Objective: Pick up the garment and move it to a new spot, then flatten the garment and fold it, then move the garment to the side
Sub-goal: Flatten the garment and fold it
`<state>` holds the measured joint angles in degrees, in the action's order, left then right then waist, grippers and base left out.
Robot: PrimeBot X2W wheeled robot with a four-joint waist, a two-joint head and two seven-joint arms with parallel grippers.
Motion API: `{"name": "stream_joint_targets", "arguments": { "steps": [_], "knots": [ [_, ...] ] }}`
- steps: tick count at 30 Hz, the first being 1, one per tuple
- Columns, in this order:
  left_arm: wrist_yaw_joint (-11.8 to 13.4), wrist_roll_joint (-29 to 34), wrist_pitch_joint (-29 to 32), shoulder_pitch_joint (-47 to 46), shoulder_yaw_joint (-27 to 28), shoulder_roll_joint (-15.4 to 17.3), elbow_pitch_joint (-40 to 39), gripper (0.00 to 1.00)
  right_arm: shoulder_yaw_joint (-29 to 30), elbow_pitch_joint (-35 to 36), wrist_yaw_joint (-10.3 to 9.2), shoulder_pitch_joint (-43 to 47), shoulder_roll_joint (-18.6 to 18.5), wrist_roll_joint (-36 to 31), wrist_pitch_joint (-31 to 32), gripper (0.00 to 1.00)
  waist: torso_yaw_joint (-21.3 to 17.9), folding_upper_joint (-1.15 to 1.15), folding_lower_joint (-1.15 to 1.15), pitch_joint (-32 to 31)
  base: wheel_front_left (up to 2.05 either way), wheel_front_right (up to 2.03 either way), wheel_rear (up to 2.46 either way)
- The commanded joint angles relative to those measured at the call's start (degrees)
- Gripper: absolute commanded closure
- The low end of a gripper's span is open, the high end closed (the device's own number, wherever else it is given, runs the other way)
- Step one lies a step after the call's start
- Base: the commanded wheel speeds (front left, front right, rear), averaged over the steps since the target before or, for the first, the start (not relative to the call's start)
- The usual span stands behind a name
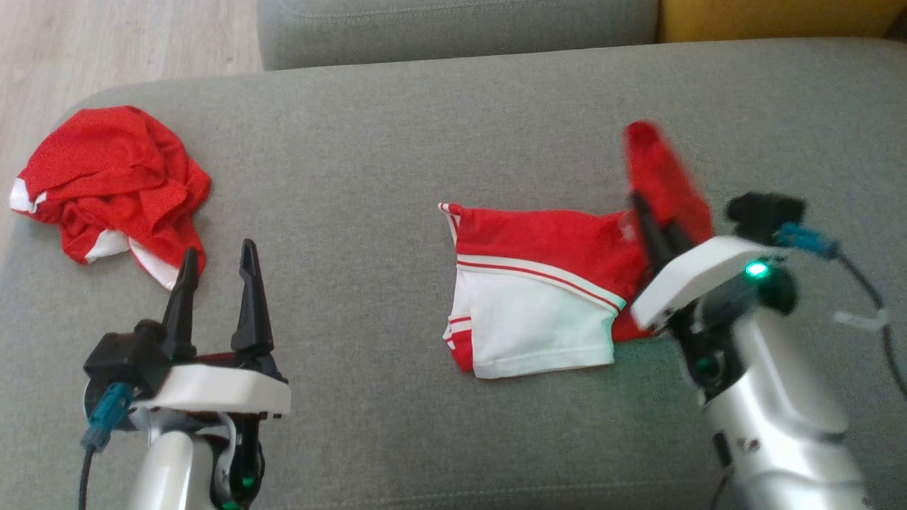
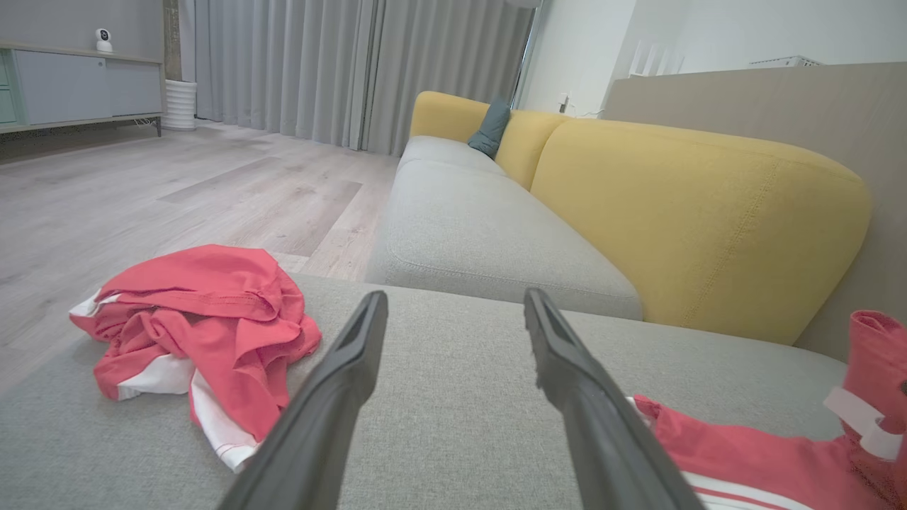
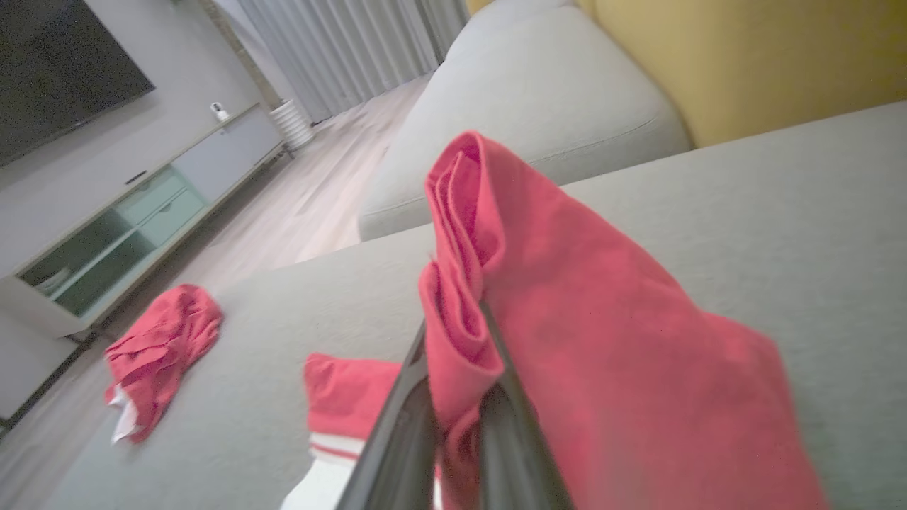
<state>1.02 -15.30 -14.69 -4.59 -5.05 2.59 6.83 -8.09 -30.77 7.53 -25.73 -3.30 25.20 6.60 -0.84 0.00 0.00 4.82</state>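
Nearest on the left, the left jaws stood wide apart above the bare sofa cushion (image 1: 397,142) and held nothing. On the near right, the right jaws were pinched narrow on a bunched red flap (image 1: 662,173) of the garment (image 1: 538,312). They held the flap upright at the garment's right end, while the rest lay flat in the middle of the cushion, partly folded.

With nothing pinning the flat part, a pull would likely drag the whole piece across the cushion and spoil the fold. The fabric looked thin and slippery, and several layers were rolled up in the grip, so one layer might slide free or the flap might land crooked.

The garment was a soft red knit with a white panel, a striped band and a hemmed edge. The cushion was a coarse grey weave with rounded corners. Farther left, a second red-and-white garment (image 1: 106,180) lay crumpled in a heap. Beyond were a plump yellow backrest (image 2: 701,212) and a pale wood floor (image 2: 177,191).
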Motion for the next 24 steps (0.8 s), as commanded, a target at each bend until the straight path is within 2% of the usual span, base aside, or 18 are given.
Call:
{"name": "stream_joint_targets", "arguments": {
  "steps": [1, 5, 9, 15, 16, 19, 20, 21, 24],
  "knots": [
    [0.4, -0.2, -0.3, -0.9, 1.4, 0.3, -1.8, 0.0, -3.2, 3.4, -0.04, -0.6, 0.4, 2.5, 0.2, 1.0, 0.1, 0.0, 0.0, -0.1, 0.0, 0.0, 0.0],
    [0.4, -0.5, -0.3, -0.7, 1.2, 0.3, -1.9, 0.0, -10.9, 6.3, -0.04, 1.5, 0.4, 8.7, -0.5, 1.0, 0.7, 0.0, 0.0, -0.2, 0.0, 0.0, 0.0],
    [0.5, -1.0, -0.3, -0.8, 0.8, 0.3, -1.7, 0.0, -16.5, 4.7, -0.04, 1.6, 0.4, 12.1, -3.9, 1.0, 1.6, 0.0, 0.0, 0.4, 0.0, 0.0, 0.0],
    [0.6, -1.5, -0.3, -1.3, -0.2, 0.3, -1.3, 0.0, -22.7, -0.5, -0.04, 0.0, 0.4, 17.4, -8.4, 1.0, 3.3, 0.0, 0.0, 1.4, 0.0, 0.0, 0.0],
    [0.5, -1.6, -0.3, -1.5, -0.4, 0.3, -0.9, 0.0, -26.1, -3.9, -0.04, -1.6, 0.4, 20.1, -11.0, 1.0, 4.2, 0.0, 0.0, 1.9, 0.0, 0.0, 0.0],
    [0.4, -1.7, -0.3, -1.8, -0.6, 0.3, -0.6, 0.0, -29.2, -7.3, -0.04, -3.2, 0.4, 21.6, -13.4, 1.0, 5.0, 0.0, 0.0, 2.3, 0.0, 0.0, 0.0],
    [0.4, -1.7, -0.3, -1.8, -0.6, 0.3, -0.4, 0.0, -30.0, -8.5, -0.04, -3.7, 0.4, 21.7, -14.4, 0.97, 5.2, 0.0, 0.0, 2.4, 0.0, 0.0, 0.0],
    [0.4, -1.7, -0.3, -1.8, -0.6, 0.3, -0.3, 0.0, -30.9, -9.5, -0.04, -3.9, 0.4, 22.1, -15.0, 0.05, 5.4, 0.0, 0.0, 2.5, 0.0, 0.0, 0.0],
    [0.4, -1.8, -0.3, -1.9, -0.5, 0.3, -0.1, 0.0, -33.4, -10.0, -0.04, -4.0, 0.4, 24.0, -15.6, 0.0, 5.6, 0.0, 0.0, 2.7, 0.0, 0.0, 0.0]
  ]
}}
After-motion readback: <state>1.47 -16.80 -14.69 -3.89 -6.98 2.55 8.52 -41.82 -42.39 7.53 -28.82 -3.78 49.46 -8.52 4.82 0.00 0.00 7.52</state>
